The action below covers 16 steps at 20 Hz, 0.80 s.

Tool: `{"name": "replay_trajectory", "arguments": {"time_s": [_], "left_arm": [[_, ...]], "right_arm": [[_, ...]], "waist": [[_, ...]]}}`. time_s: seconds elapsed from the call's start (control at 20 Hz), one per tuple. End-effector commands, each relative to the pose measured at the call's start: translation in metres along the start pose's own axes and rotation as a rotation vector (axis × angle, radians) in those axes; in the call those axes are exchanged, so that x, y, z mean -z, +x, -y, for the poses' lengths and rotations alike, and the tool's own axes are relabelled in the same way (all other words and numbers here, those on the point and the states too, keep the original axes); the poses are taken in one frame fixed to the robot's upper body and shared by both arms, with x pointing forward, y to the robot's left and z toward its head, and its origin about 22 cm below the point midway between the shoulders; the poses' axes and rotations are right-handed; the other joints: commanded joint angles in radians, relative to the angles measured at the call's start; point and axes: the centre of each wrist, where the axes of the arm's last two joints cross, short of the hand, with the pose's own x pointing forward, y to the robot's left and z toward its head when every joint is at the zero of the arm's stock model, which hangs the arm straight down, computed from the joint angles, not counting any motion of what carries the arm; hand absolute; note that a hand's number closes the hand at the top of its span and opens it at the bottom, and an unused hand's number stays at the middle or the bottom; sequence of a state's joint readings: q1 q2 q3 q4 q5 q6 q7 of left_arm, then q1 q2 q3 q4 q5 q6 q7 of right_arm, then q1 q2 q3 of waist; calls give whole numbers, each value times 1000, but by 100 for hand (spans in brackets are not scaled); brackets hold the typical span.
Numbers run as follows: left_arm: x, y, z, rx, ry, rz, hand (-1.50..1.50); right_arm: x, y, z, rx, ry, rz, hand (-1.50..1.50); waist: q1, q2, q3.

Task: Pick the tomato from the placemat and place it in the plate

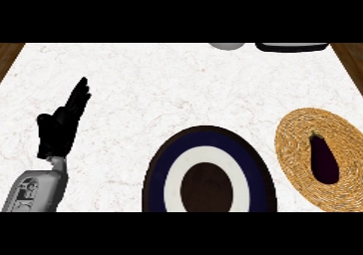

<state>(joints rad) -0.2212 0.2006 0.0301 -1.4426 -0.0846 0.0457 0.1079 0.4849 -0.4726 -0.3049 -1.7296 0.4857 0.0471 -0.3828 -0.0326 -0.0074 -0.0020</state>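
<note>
A dark purple eggplant (323, 157) lies on a round woven straw placemat (296, 149) at the right of the counter; no tomato shows. A round plate (158, 174) with dark blue rim, white ring and dark brown centre sits at the front middle, left of the placemat. My left hand (61, 124) rests open at the left, fingers straight and pointing away, holding nothing, well apart from the plate. My right hand is out of sight.
The white marble counter (177, 84) has wooden floor showing past its left and right edges. At the far edge stand a grey rounded object (227, 46) and a black-rimmed white container (291, 47), both cut off by the view.
</note>
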Motion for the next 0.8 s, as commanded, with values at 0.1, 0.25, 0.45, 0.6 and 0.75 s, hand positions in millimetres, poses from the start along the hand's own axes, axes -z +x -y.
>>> {"name": "replay_trajectory", "arguments": {"time_s": [0.1,0.25,0.45,0.6,0.75], "left_arm": [[-3,0,3,-1,-1,19,0],[1,8,-11,4,-15,8,0],[13,-6,4,-12,-16,13,0],[14,-2,-8,15,-7,36,0],[2,4,11,-4,-34,27,0]], "right_arm": [[-15,44,26,83,-141,235,150],[-10,72,49,158,-149,321,150],[-11,111,38,246,-46,319,150],[-2,149,30,291,-40,328,150],[16,167,14,293,10,311,150]], "waist": [[10,2,1],[20,3,1],[21,9,0],[32,10,0],[41,8,1]]}}
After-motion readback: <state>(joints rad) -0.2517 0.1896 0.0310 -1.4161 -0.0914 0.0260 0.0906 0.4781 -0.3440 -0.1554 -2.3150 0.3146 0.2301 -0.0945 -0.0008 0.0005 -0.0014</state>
